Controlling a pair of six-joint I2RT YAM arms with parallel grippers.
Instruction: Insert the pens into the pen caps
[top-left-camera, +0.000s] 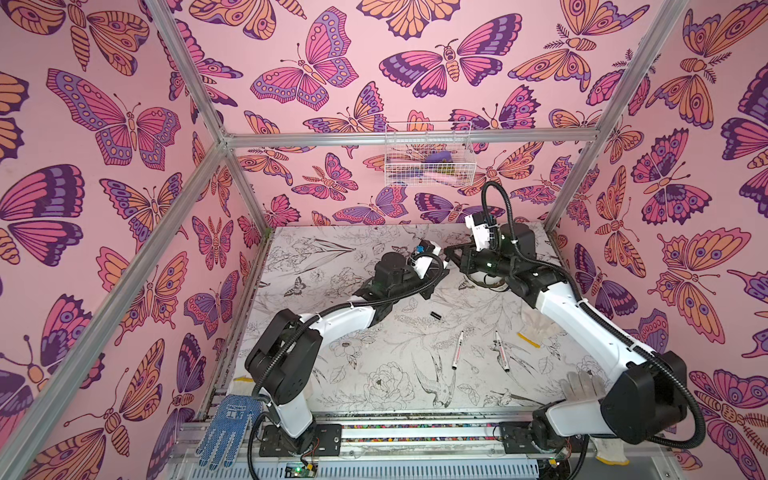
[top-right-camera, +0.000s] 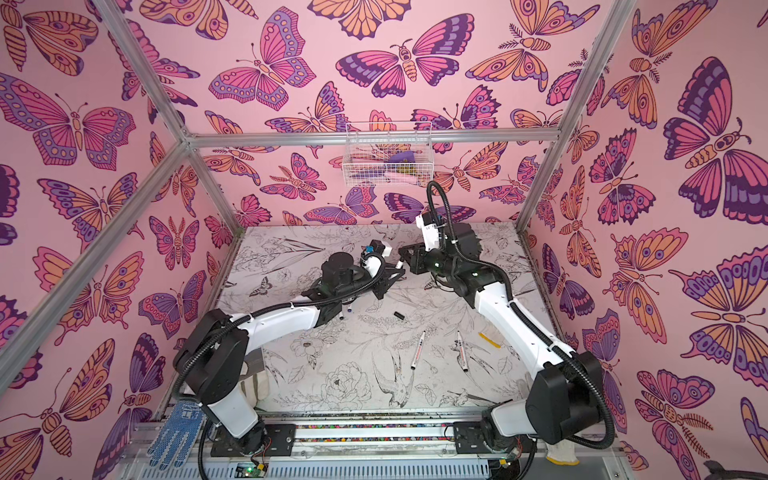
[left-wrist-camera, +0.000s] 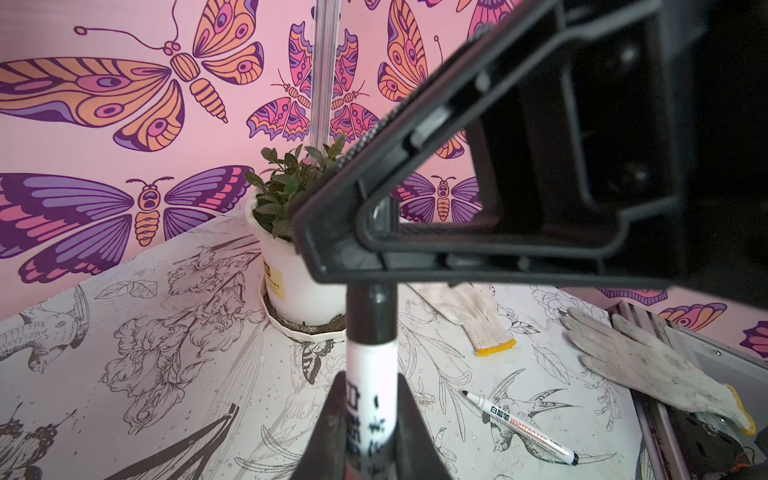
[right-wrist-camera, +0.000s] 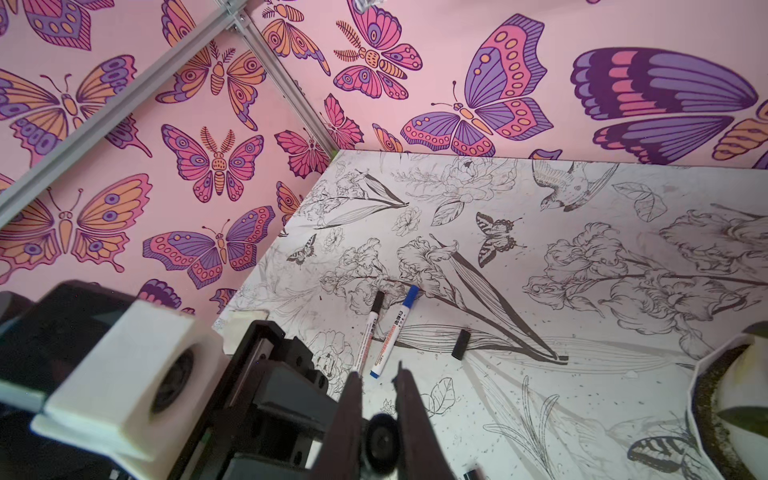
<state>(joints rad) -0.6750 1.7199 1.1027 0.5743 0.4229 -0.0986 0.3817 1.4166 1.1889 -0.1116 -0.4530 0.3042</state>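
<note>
So one white held pen (left-wrist-camera: 371, 399) is pinched between the left fingers (left-wrist-camera: 328, 428), poking straight out past them. The black cap (left-wrist-camera: 371, 309) on its front end is clamped in the right fingers (right-wrist-camera: 347, 415). Down on the table (right-wrist-camera: 602, 395) beyond those fingers, a black-capped pen (right-wrist-camera: 368, 332) and a blue-capped pen (right-wrist-camera: 392, 332) lie side by side, almost touching, with a spare black cap (right-wrist-camera: 460, 343) on its side near them. A bare pen (top-left-camera: 458, 350) and second bare pen (top-left-camera: 501, 351) lie flat, roughly parallel, well away from both sets of fingers.
</note>
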